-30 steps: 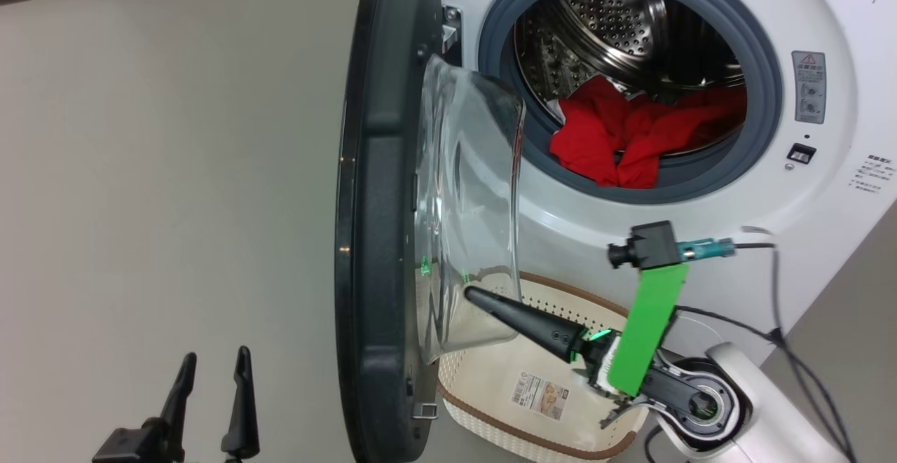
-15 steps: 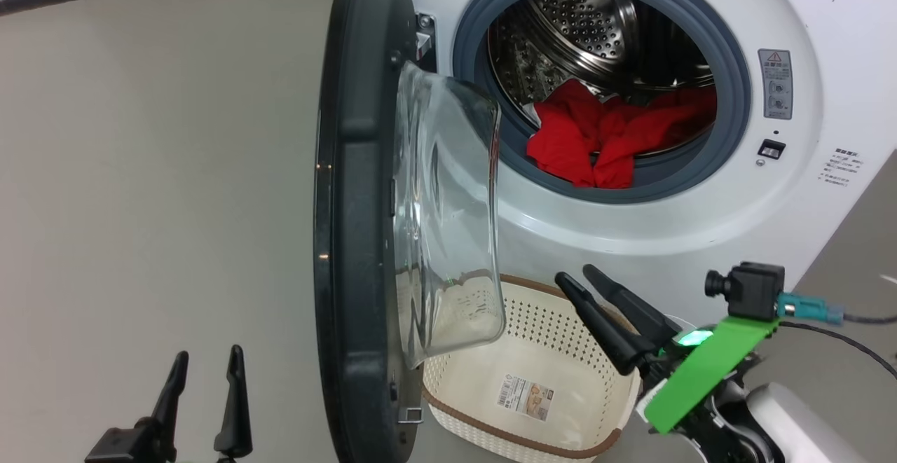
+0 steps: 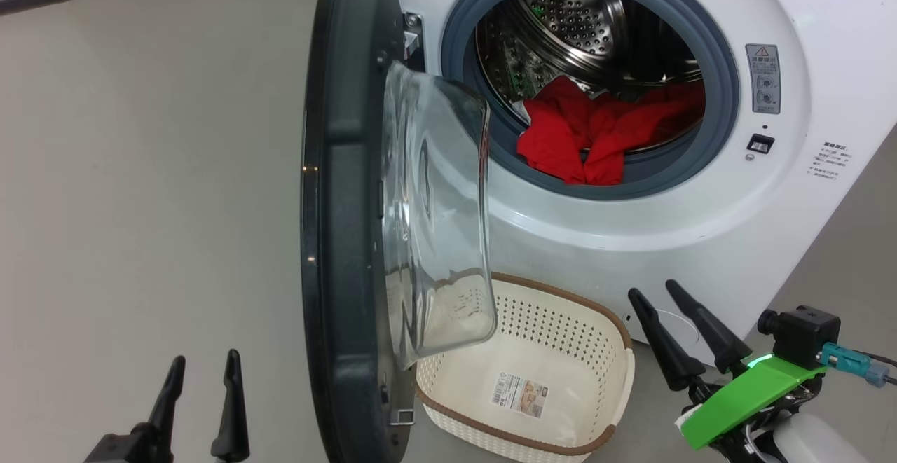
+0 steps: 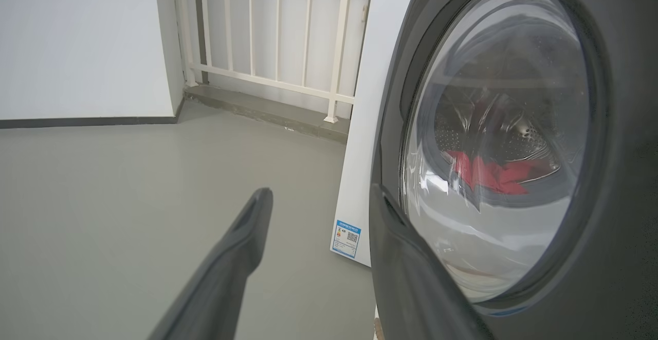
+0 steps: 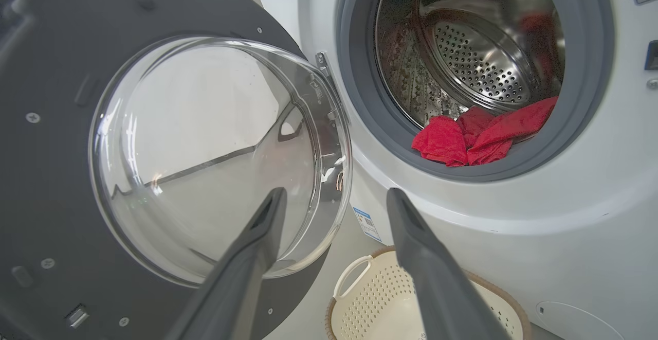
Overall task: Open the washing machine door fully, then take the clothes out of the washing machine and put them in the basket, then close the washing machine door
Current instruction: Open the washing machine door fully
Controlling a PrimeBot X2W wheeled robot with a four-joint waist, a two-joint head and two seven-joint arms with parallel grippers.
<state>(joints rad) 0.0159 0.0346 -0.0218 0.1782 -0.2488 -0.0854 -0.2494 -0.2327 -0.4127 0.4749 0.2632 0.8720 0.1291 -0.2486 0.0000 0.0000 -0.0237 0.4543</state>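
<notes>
**Red clothes at the drum mouth, both grippers wide**

The washing machine door (image 3: pixel 350 204) stands open. The red clothes (image 3: pixel 596 137) lie at the front bottom of the steel drum (image 3: pixel 581 22) of the washing machine (image 3: pixel 631 232), and one fold hangs over the grey rubber ring (image 3: pixel 652 176). They look soft, light and limp, so a thick bunched fold at the front seems the best hold. The right gripper (image 3: pixel 652 289) hovers empty and spread wide just beside the basket (image 3: pixel 560 323). The left gripper (image 3: pixel 204 356) is also wide and empty.
</notes>
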